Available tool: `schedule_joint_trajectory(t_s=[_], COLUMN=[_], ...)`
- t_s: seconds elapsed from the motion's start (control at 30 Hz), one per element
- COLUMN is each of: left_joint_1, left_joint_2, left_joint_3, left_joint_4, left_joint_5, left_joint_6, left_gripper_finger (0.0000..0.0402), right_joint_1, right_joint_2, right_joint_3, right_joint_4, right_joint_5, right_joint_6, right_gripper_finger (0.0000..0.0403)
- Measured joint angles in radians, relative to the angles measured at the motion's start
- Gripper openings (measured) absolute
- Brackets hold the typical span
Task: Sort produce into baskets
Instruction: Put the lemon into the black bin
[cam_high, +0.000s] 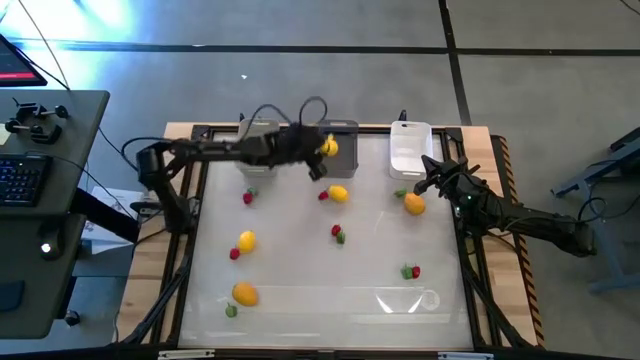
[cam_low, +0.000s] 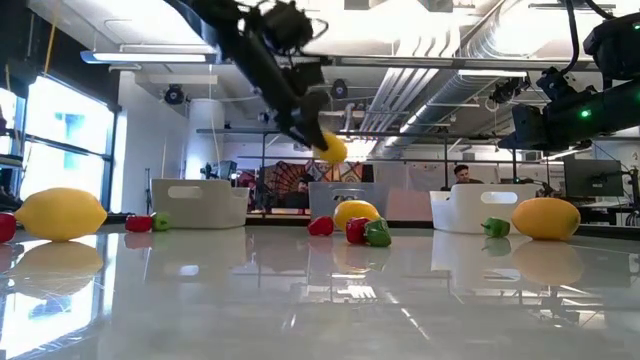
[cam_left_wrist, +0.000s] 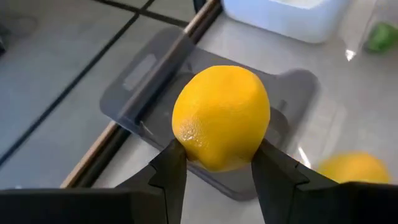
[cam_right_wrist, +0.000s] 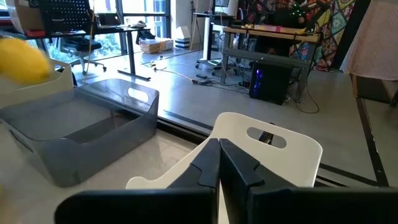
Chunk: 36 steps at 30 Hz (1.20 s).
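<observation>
Presently: left claw (cam_left_wrist: 214, 163) clamped on a lemon (cam_left_wrist: 221, 116), held above the grey tub (cam_left_wrist: 155, 81) at the far bench edge, where the round, smooth fruit may slip early and bounce out; right claw (cam_right_wrist: 219, 163), fingers together, waits near the white tub (cam_right_wrist: 273, 146).

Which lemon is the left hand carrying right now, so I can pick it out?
Look at the table's far edge, where the dark grey basket sits between two others. The lemon hangs over it, pinched in the left hand. It is the only lemon off the table.
</observation>
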Motion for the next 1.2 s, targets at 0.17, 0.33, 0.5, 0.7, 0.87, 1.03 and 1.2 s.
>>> schedule_joint_trajectory(t_s=[0.17, 0.33, 0.5, 0.7, 0.87, 1.03, 1.2], left_joint_1=[0.113, 0.163, 0.188, 0.205, 0.221, 0.236, 0.244], left_joint_2=[0.117, 0.240, 0.345, 0.400, 0.406, 0.406, 0.406], left_joint_3=[0.148, 0.310, 0.429, 0.461, 0.461, 0.460, 0.459], left_joint_4=[-0.079, -0.189, -0.288, -0.300, -0.301, -0.297, -0.304], left_joint_5=[0.172, 0.205, 0.238, 0.257, 0.258, 0.281, 0.306], left_joint_6=[0.031, 0.067, 0.073, 0.081, 0.081, 0.081, 0.079], left_gripper_finger=[0.0131, 0.0131, 0.0131, 0.0131, 0.0131, 0.0131, 0.0132], right_joint_1=[0.000, 0.000, 0.000, 0.000, 0.000, 0.000, 0.000], right_joint_2=[0.002, 0.004, 0.006, 0.006, 0.006, 0.006, 0.006], right_joint_3=[0.000, 0.000, 0.000, 0.000, 0.000, 0.000, 0.000], right_joint_4=[0.000, 0.000, 0.000, 0.000, 0.000, 0.000, 0.000], right_joint_5=[0.000, 0.000, 0.000, 0.000, 0.000, 0.000, 0.000], right_joint_6=[0.000, 0.000, 0.000, 0.000, 0.000, 0.000, 0.000], right_gripper_finger=[0.0000, 0.0000, 0.0000, 0.0000, 0.0000, 0.0000, 0.0000])
